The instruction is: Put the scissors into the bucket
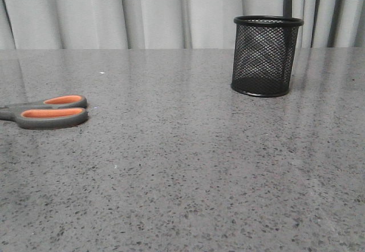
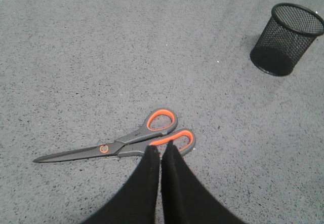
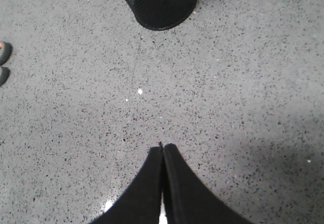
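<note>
Nothing is done yet: the scissors [image 2: 121,144] lie flat on the tabletop [image 1: 188,166], well apart from the upright bucket [image 1: 266,56]. Both the left claw [image 2: 161,150] and right claw [image 3: 162,149] are closed and empty, so grasping, carrying and dropping all remain.

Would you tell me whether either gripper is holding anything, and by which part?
Nothing is held: both the left gripper and right gripper are shut empty; the scissors lie on the table.

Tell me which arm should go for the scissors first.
Left. The scissors lie on the table's left side, and the left gripper hangs shut well above the tabletop. The right gripper, also shut, is nearer the bucket, with only the loops' edge in its view.
</note>
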`<state>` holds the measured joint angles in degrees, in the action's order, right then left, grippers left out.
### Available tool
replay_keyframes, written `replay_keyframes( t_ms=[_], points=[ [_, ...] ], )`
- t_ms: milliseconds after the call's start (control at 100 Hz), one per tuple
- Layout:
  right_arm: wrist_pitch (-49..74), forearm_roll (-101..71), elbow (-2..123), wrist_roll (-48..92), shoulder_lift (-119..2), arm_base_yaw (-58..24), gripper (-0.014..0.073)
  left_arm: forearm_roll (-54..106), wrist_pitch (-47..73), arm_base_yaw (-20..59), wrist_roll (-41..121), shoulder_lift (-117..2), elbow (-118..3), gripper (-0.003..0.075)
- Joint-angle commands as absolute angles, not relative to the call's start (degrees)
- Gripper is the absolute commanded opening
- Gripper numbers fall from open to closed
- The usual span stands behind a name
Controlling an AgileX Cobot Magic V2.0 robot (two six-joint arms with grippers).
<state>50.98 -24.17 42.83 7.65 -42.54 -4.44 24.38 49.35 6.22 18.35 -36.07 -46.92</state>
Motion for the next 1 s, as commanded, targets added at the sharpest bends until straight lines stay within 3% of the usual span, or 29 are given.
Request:
replay_keyframes(
  t_ms=[0,120,200,310,380,790,990],
  points=[
    [48.8,-24.99,45.25,10.46,-42.75,-4.14,-0.0041,28.02,47.07,5.98,20.75,-37.34,-49.17,0.006],
    [49.15,-25.44,45.83,10.95,-42.75,-4.14,0.003,29.38,48.11,5.98,21.23,-38.96,-49.17,0.0264],
    [49.15,-25.58,45.98,11.43,-42.75,-4.14,0.0176,29.6,48.53,5.98,21.23,-39.95,-49.17,0.0408],
    [49.05,-25.58,45.98,11.42,-42.75,-4.14,0.0454,29.73,48.66,5.98,21.23,-40.94,-49.17,0.0447],
    [49.05,-26.06,45.98,11.42,-42.75,-4.14,0.0535,29.73,48.75,5.98,21.89,-41.47,-49.31,0.0431],
    [48.96,-26.85,45.98,11.42,-42.75,-4.14,0.0521,24.79,62.8,5.98,33.93,-58.73,-60.55,0.0405],
    [49.07,-26.85,45.98,12.94,-42.75,-4.14,0.0521,23.48,64.21,5.98,50.05,-68.79,-66.06,0.0405]
  ],
)
